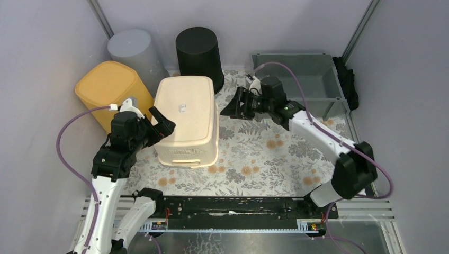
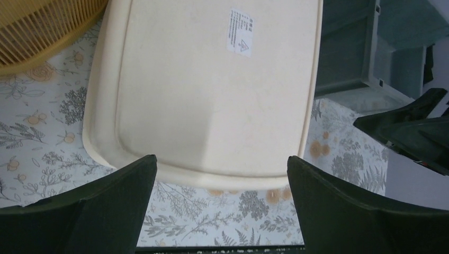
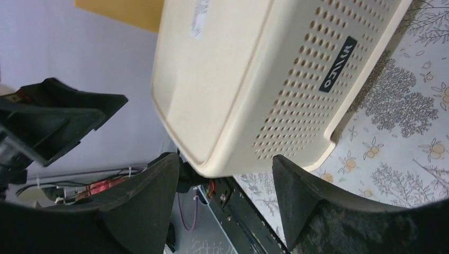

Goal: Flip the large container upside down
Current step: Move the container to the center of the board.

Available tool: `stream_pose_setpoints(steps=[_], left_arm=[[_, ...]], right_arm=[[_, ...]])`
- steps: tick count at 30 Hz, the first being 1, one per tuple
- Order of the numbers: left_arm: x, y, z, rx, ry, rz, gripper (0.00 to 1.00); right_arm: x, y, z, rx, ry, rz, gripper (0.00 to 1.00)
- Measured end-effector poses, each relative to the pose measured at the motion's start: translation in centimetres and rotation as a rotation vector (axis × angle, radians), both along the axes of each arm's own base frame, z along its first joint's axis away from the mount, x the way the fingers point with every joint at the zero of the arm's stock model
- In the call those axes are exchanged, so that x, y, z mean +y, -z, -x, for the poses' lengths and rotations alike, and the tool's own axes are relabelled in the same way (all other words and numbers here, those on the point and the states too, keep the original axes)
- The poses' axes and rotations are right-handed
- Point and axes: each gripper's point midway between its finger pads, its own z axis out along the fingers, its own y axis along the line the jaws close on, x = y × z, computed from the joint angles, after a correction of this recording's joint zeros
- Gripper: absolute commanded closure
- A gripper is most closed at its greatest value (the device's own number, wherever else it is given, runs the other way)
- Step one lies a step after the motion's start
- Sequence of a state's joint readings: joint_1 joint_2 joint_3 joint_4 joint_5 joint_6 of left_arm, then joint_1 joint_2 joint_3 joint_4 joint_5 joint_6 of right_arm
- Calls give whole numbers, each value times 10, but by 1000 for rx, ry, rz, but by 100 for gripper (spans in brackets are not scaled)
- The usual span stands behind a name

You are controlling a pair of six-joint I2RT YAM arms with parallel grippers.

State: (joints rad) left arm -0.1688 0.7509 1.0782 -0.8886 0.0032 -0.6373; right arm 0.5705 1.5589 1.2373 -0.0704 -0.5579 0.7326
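Note:
The large container (image 1: 188, 119) is a cream plastic basket with perforated walls. It stands on the floral cloth with its rim down and its flat, labelled bottom (image 2: 212, 90) facing up. My left gripper (image 1: 163, 123) hangs open just off its left side, level with the top, holding nothing. In the left wrist view the open gripper (image 2: 220, 159) frames the container's near end. My right gripper (image 1: 233, 105) is open to the right of the container and apart from it. The right wrist view shows the perforated side (image 3: 296, 90) beyond the gripper (image 3: 225, 157).
A yellow basket (image 1: 108, 87) stands close against the container's left, behind my left arm. A grey bin (image 1: 132, 50) and a black bin (image 1: 198, 50) stand upside down at the back. A grey-green tray (image 1: 302, 74) sits at the back right. Walls enclose three sides.

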Motion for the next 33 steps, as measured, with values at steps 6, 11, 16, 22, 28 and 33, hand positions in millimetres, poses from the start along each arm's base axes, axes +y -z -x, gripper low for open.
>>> stream_pose_setpoints(steps=[6,11,16,22,28,33], left_arm=[[-6,3,30,59,51,24,0],[-11,13,50,127,90,42,0],[-14,22,59,176,112,50,0],[-19,49,67,253,138,66,0],[-23,66,65,292,148,77,0],[-27,79,54,296,151,95,0]], right_arm=[[-19,-24,27,-57,9,-23,28],[-25,-8,34,-13,15,8,28],[-27,-2,36,8,19,24,28],[-28,0,37,17,21,33,27],[-34,-14,32,-15,34,87,27],[-37,-60,8,-146,64,131,27]])
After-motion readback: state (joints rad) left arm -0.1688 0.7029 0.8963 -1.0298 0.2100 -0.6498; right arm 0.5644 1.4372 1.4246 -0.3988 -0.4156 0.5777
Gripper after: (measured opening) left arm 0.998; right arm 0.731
